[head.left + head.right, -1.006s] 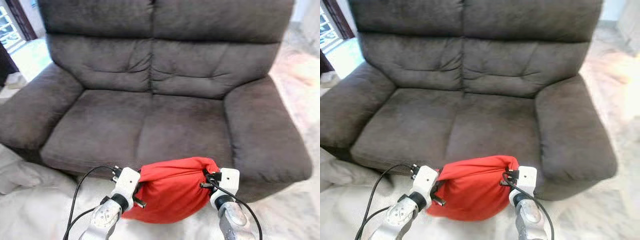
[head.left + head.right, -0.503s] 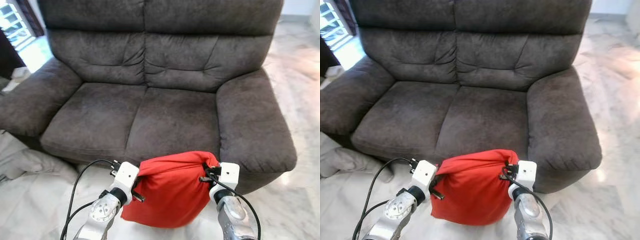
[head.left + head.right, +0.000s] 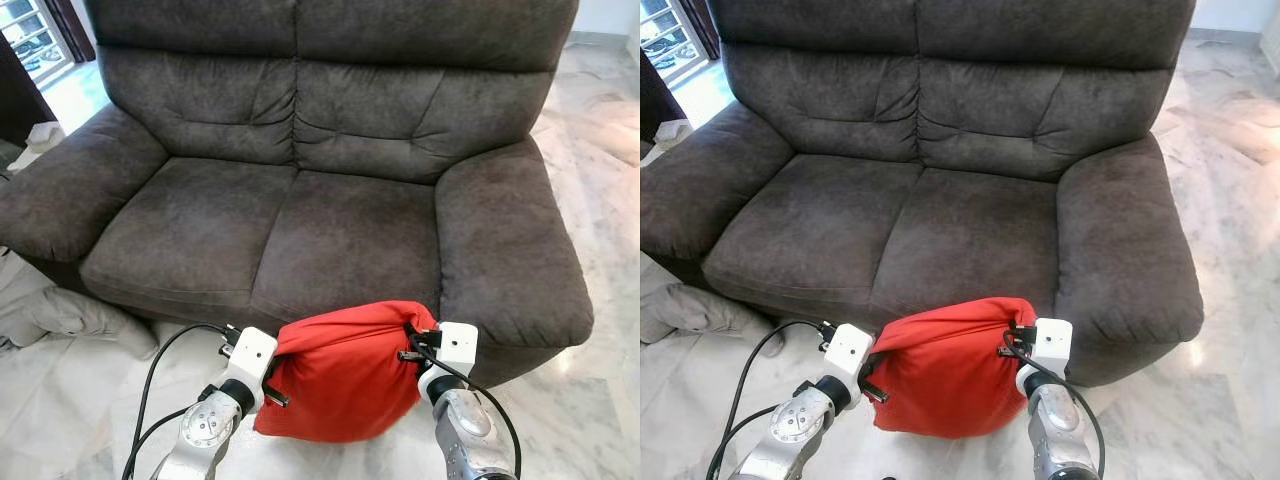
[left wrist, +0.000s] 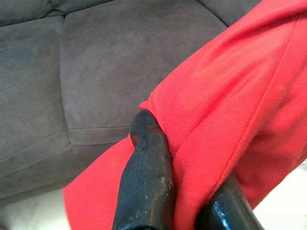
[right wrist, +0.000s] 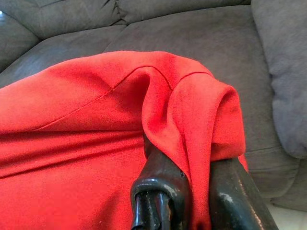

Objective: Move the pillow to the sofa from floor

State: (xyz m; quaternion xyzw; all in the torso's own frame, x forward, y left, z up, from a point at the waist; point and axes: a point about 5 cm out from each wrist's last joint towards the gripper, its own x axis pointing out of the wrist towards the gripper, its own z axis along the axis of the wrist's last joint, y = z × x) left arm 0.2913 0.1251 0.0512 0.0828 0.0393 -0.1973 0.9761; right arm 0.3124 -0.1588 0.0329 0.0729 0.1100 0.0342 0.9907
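Red fabric: the pillow (image 3: 345,375) is hanging off the floor at 6 o'clock in the head view, directly in front of the sofa (image 3: 300,220) seat edge, its lower part sagging between the two arms. Left gripper (image 4: 184,163) is pinching a fold of cloth at the pillow's 9 o'clock corner, fingers closed tight on it. Right gripper (image 5: 192,163) is doing likewise at the 3 o'clock corner, cloth bunched between its black fingers (image 5: 160,179). Judgement: soft, light, limp; cover is creasing under the pinch and could slide out. Corner holds look adequate; seat cushions at 12 o'clock are lying just beyond. Pale cloth (image 3: 55,310) at 9 o'clock.
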